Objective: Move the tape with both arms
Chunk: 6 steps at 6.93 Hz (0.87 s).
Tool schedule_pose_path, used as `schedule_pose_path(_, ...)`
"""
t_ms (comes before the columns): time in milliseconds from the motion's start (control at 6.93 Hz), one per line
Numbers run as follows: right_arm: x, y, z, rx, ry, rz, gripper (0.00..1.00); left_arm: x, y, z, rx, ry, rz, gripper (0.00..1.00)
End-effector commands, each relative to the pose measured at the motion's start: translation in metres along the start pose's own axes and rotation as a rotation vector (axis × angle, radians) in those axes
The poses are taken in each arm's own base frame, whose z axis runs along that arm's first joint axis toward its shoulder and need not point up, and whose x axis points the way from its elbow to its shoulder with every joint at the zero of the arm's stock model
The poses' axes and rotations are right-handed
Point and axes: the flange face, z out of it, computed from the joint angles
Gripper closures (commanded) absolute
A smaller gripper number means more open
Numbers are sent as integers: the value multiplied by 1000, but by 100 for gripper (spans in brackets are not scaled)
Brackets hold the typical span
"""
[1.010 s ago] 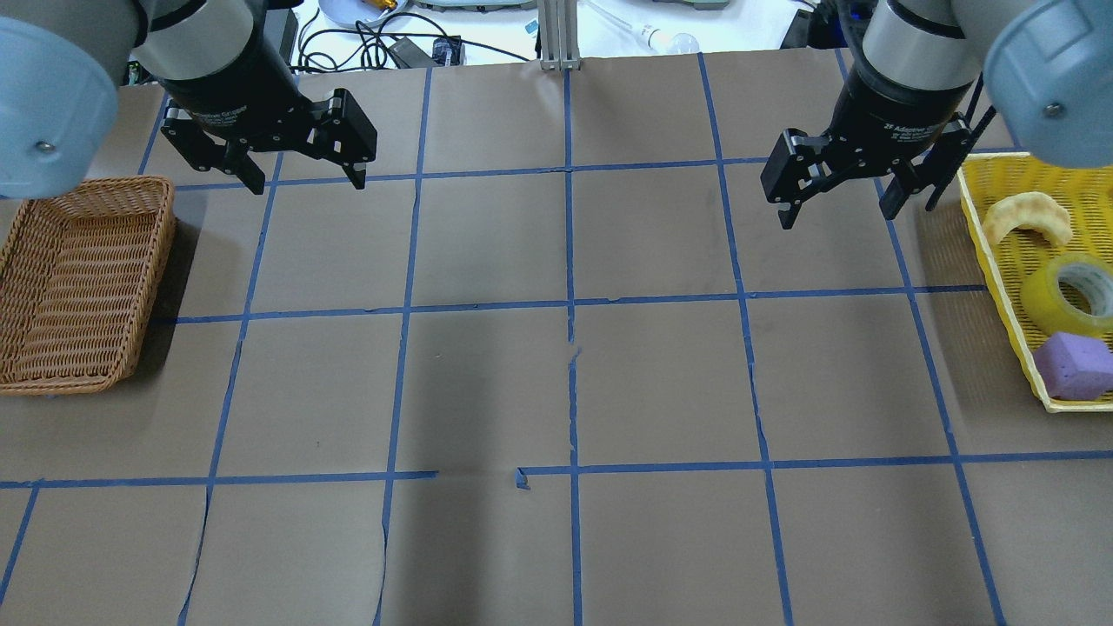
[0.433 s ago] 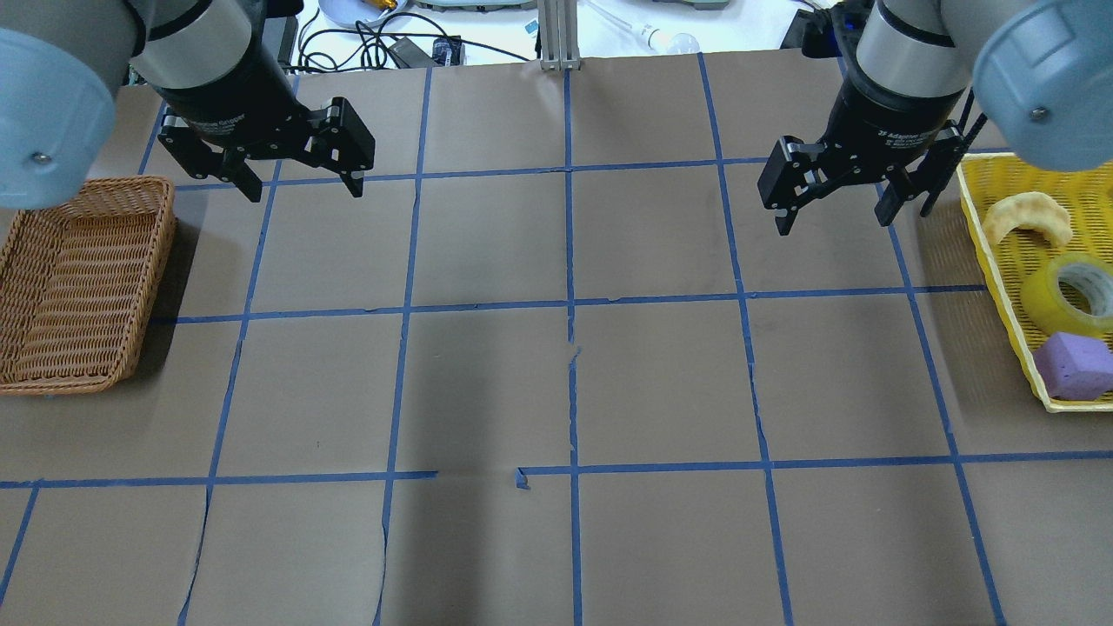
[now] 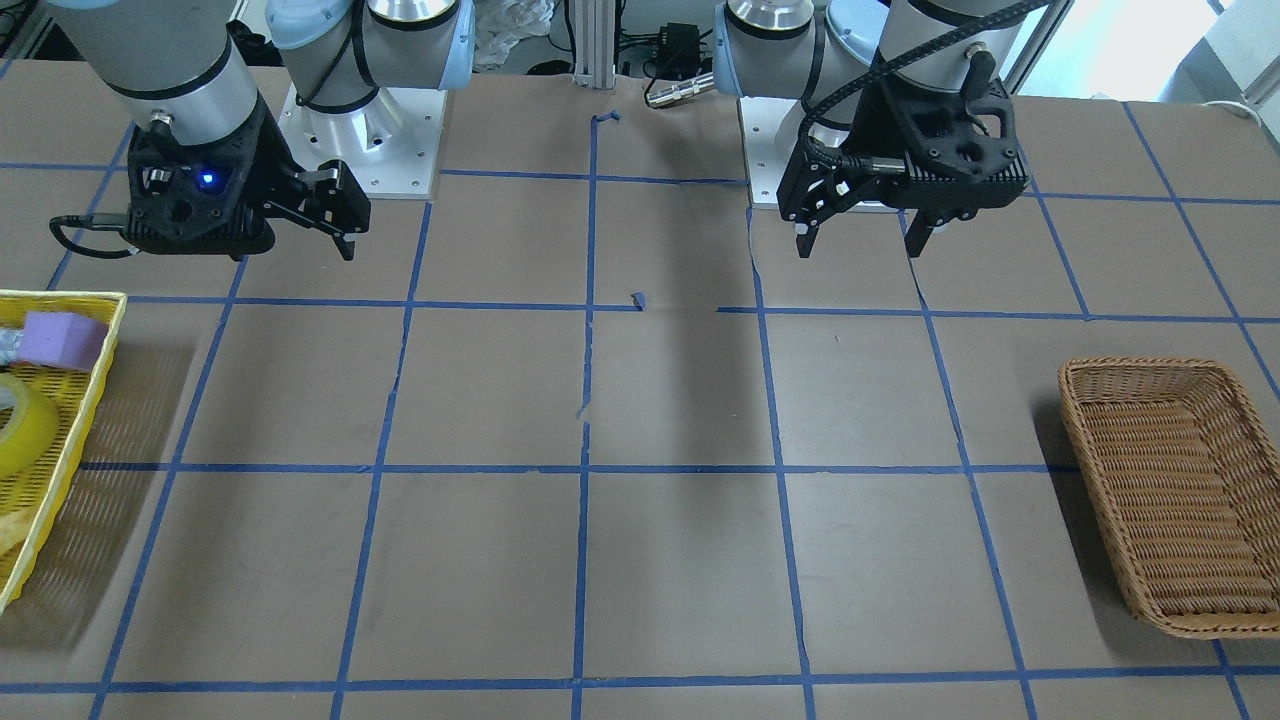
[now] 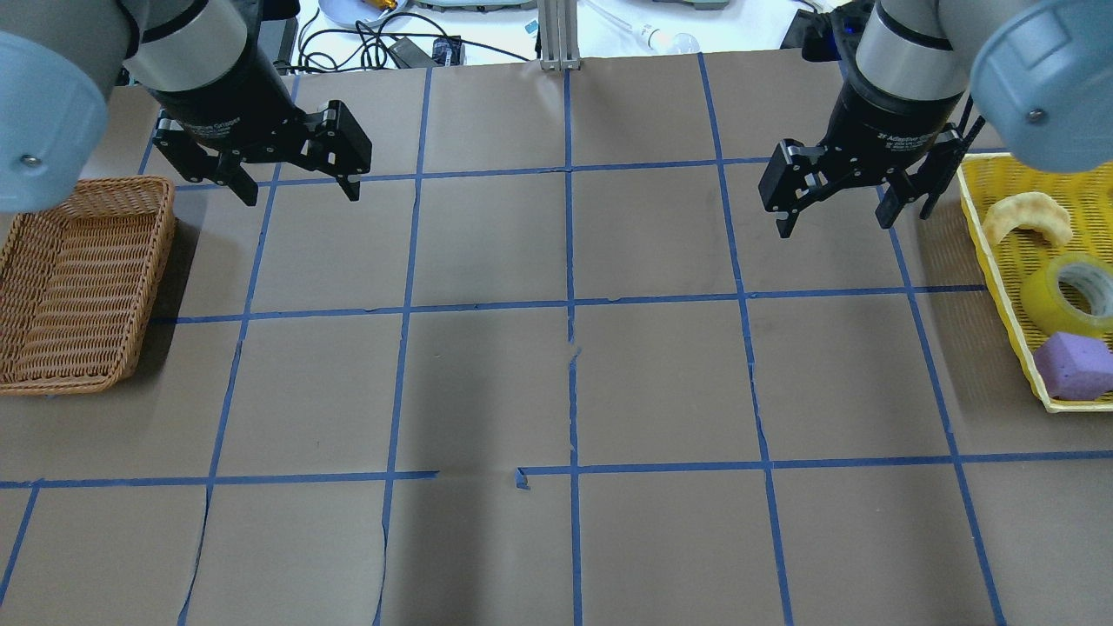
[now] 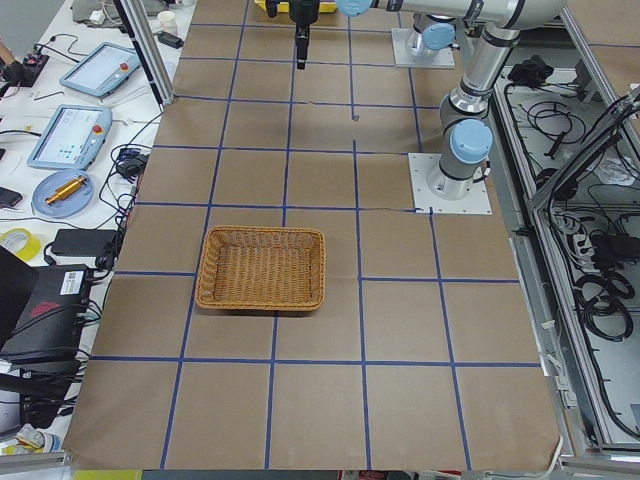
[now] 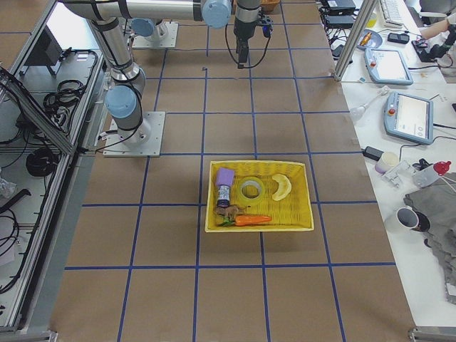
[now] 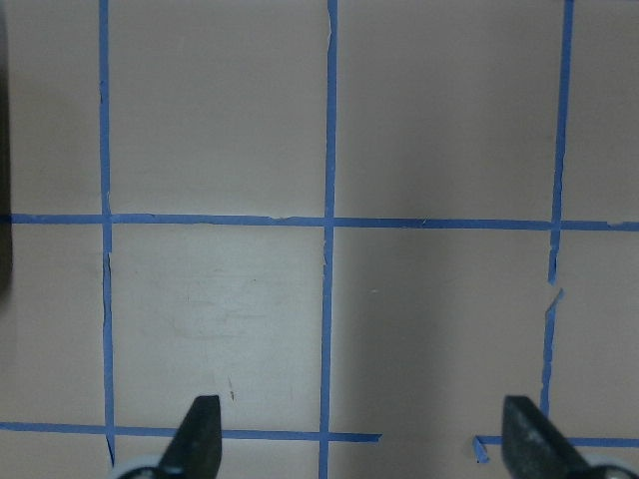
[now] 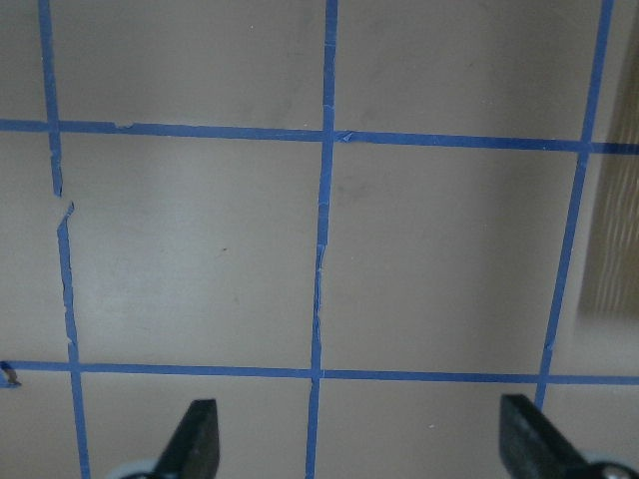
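Nothing is moved yet: the tape (image 4: 1043, 301) lies in the yellow tray (image 4: 1000, 287), while the left gripper (image 4: 302, 193) and right gripper (image 4: 833, 224) hang wide open, holding nothing.

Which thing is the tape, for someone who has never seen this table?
Find the yellow tray at the end of the table on the robot's right. Inside, between a pale crescent and a purple block, lies the tape. It is the only ring: glossy yellow with a pale core.
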Motion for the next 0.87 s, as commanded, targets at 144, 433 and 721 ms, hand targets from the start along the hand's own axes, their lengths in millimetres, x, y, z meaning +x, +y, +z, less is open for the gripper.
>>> schedule_pose_path(144, 0, 1, -1, 1, 0, 3, 0, 0, 1, 0, -5, 2, 0, 0)
schedule_pose_path(433, -1, 1, 0, 0, 0, 2, 0, 1, 0, 0, -4, 6, 1, 0)
schedule_pose_path(721, 11, -7, -1, 17, 5, 17, 0, 0, 0, 0, -4, 10, 0, 0)
